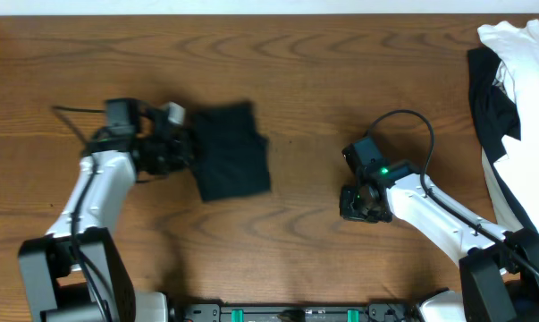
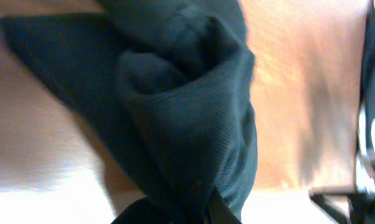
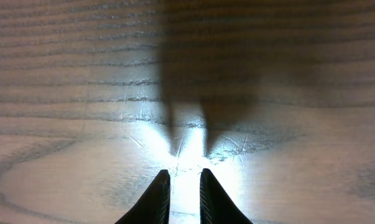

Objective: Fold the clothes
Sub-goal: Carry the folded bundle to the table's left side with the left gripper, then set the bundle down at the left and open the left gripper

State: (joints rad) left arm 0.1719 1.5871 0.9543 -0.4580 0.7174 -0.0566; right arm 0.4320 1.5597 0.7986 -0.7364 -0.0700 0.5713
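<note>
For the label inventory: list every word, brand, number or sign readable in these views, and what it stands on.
None can be read. The black T-shirt shows no logo or print in any view; the black and white pile shows none either; the right arm carries only a green light, no lettering.
</note>
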